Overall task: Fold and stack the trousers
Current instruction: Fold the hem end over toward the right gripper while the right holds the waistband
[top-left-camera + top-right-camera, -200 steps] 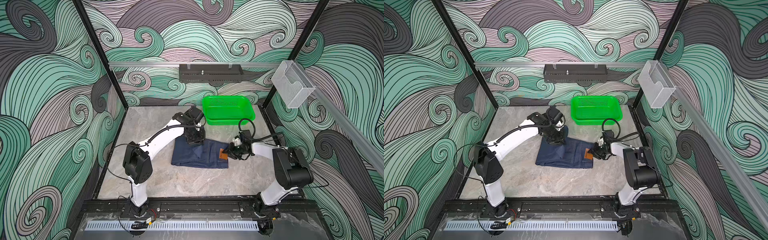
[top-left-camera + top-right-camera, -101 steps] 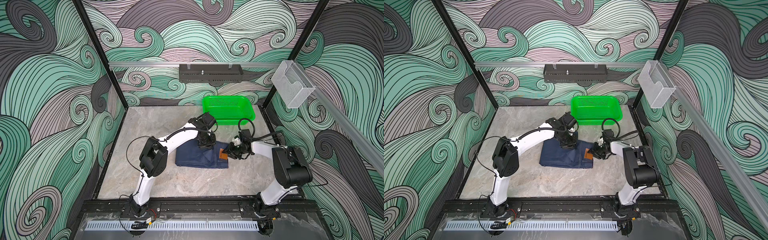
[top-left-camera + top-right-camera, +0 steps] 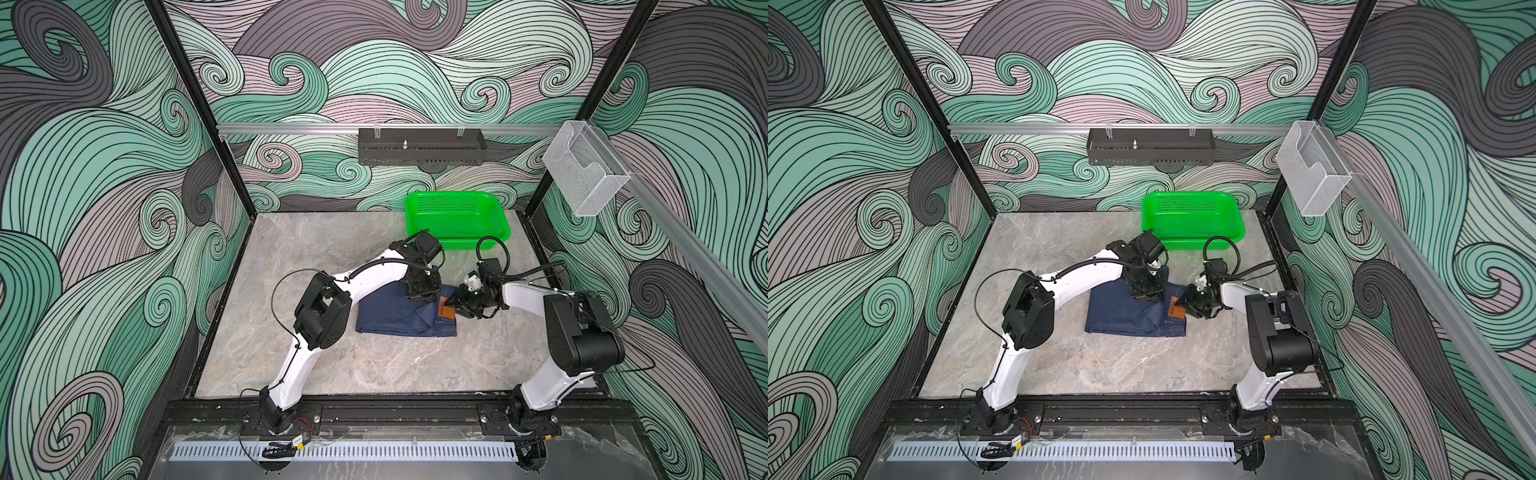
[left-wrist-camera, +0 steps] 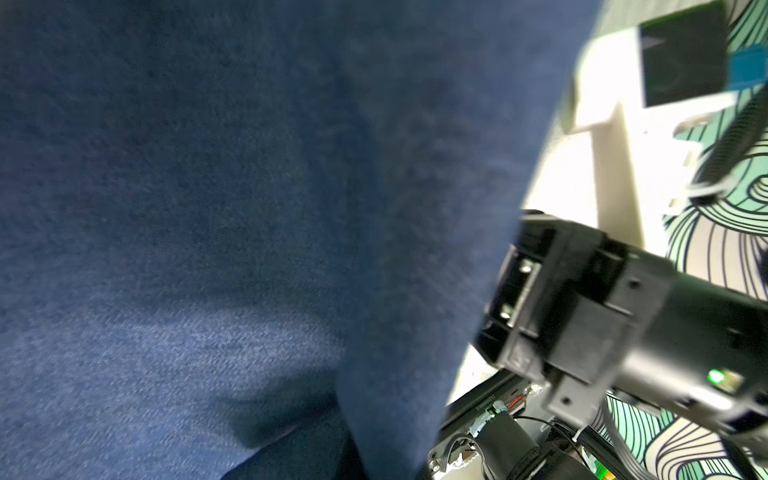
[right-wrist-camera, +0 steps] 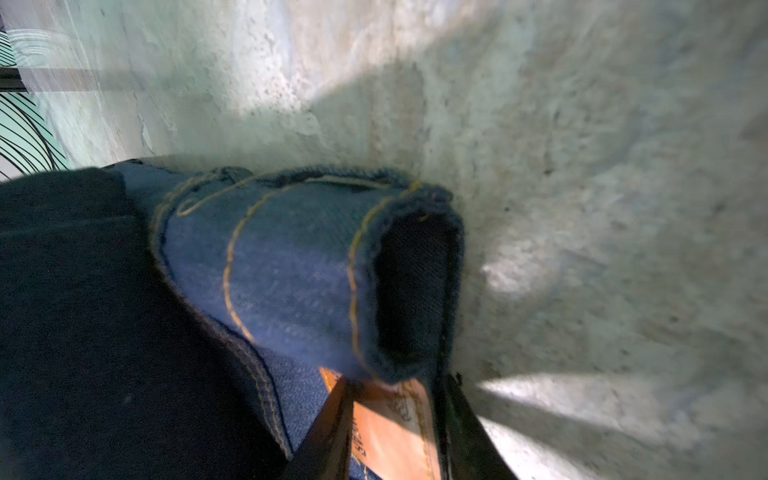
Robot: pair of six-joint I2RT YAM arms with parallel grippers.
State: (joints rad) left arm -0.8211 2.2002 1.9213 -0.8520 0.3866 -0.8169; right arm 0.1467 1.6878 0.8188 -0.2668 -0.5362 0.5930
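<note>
Dark blue denim trousers (image 3: 395, 318) lie folded into a neat oblong on the grey table (image 3: 332, 365), right of centre and just in front of a green basket (image 3: 455, 194). The oblong's long axis runs left to right in both top views, with the waistband and its tan patch (image 3: 445, 309) at the right end. Both grippers meet at that end. The right gripper (image 3: 454, 303) comes in low from the right, and its wrist view shows its fingers (image 5: 328, 436) closed narrowly on the waistband, one on either side of the patch. The left gripper (image 3: 422, 291) reaches across the cloth from the left to the far edge, just beside the right one. It is fully closed and a flap of denim stands up against it, so it appears to pinch a layer. The next move probably turns on laying that layer flat toward the waistband without dragging the fold. From above, the left gripper's tips are hidden by its own body. Its wrist view is filled with blurred denim, so which layer it holds cannot be made out.
</note>
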